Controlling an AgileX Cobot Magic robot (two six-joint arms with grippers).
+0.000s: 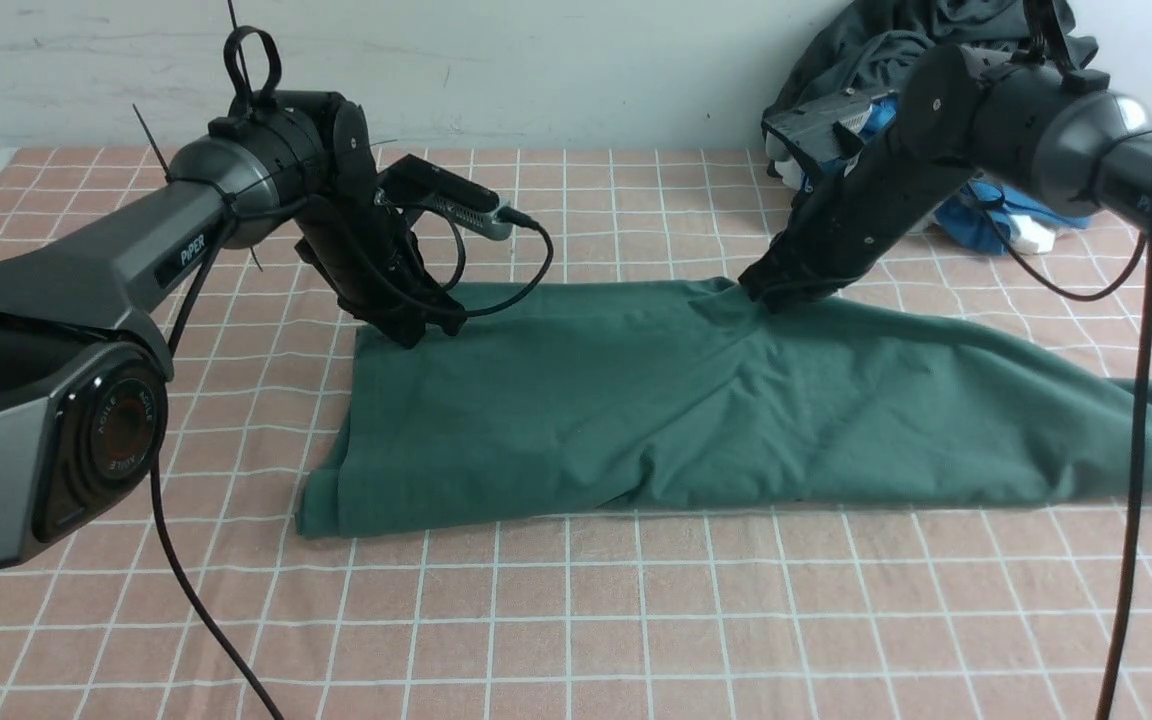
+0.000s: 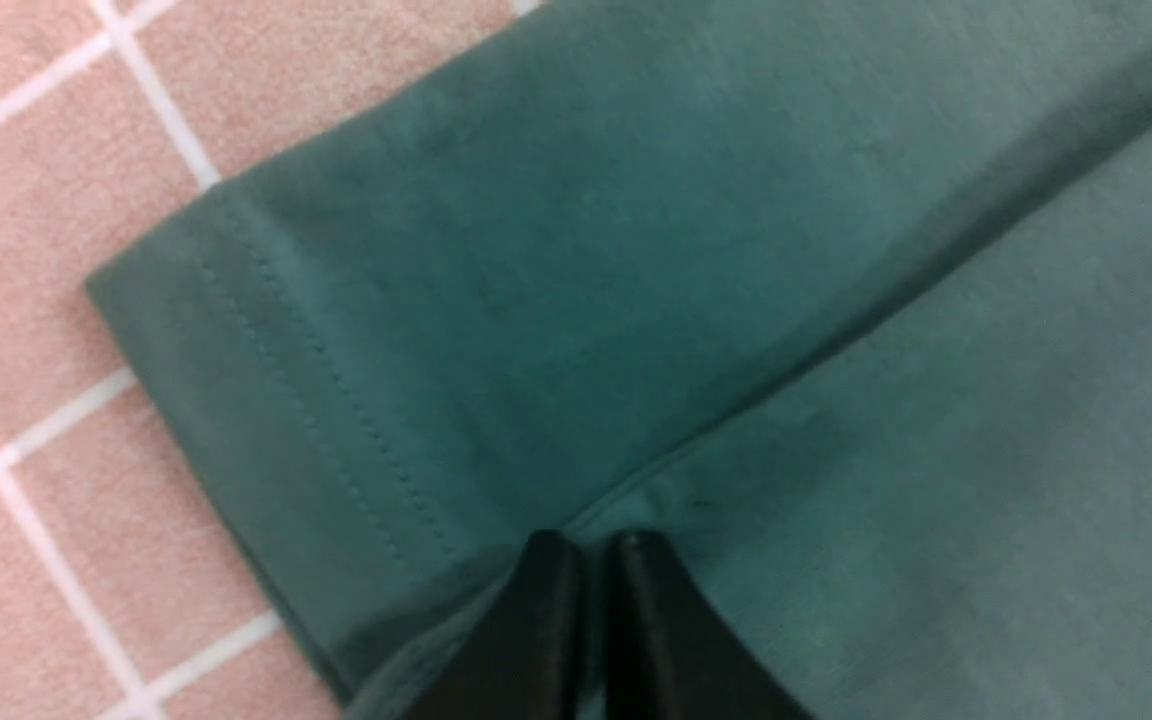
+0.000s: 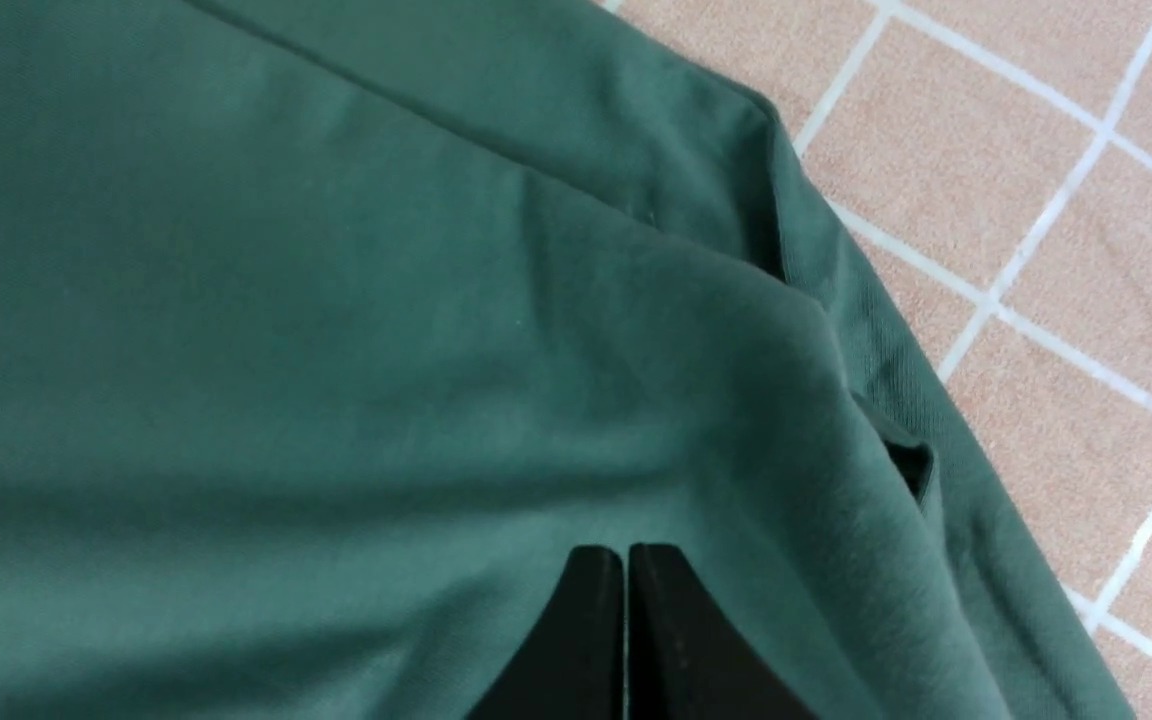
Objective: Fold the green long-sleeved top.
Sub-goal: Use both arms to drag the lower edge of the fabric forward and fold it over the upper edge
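Observation:
The green long-sleeved top [image 1: 636,410] lies folded in a long band across the checked table, one end running off to the right. My left gripper [image 1: 411,338] rests at its far left corner, jaws shut with only a thin slit, tips pinching the edge of the upper layer [image 2: 836,400] beside the stitched hem [image 2: 266,400]; the left gripper's tips [image 2: 591,540] touch the cloth. My right gripper [image 1: 758,295] sits at the far edge, mid-length, jaws pressed together, with the fabric peaking up to it. In its wrist view the right gripper [image 3: 626,548] nips the top [image 3: 286,300].
A dark grey garment [image 1: 896,40] is heaped at the back right against the wall, with a blue garment [image 1: 996,215] below it behind my right arm. The pink checked tablecloth [image 1: 576,620] stretches in front. Cables hang from both arms.

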